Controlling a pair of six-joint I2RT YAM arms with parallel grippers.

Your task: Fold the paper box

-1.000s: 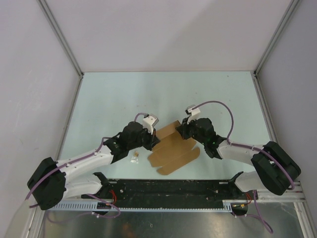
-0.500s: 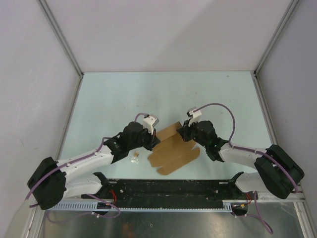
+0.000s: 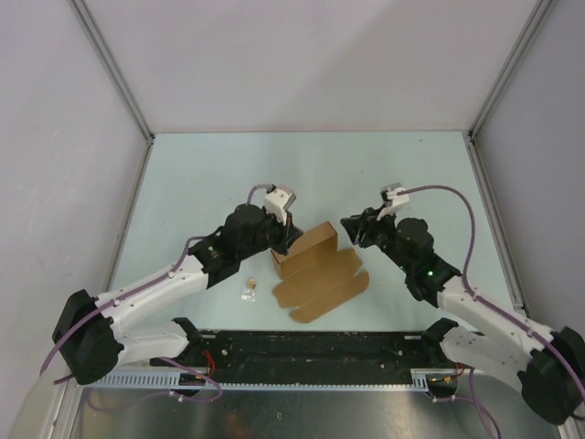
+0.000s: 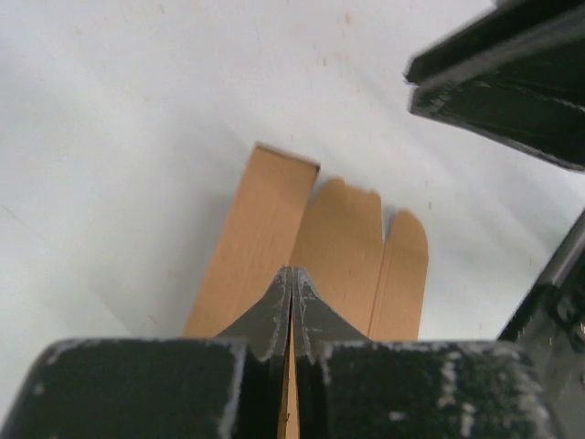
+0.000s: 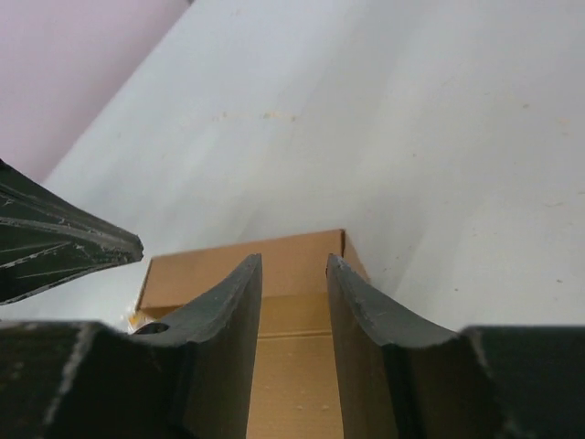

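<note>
Withdrawn rightward, the right claw (image 3: 348, 225) hangs spread; the left claw (image 3: 292, 240) is shut, empty, above the paper box (image 3: 320, 282).

The left arm (image 3: 146, 297) and right arm (image 3: 484, 315) have white link shells and black joint housings. 1 purple cable (image 3: 448, 188) runs along each arm to a white wrist block (image 3: 277, 198). The right arm carries 1 green indicator light (image 3: 430, 272). The left gripper (image 4: 292, 274) and right gripper (image 5: 292, 265) have matte black tapered fingers (image 5: 224, 311), edges scuffed pale grey.
</note>
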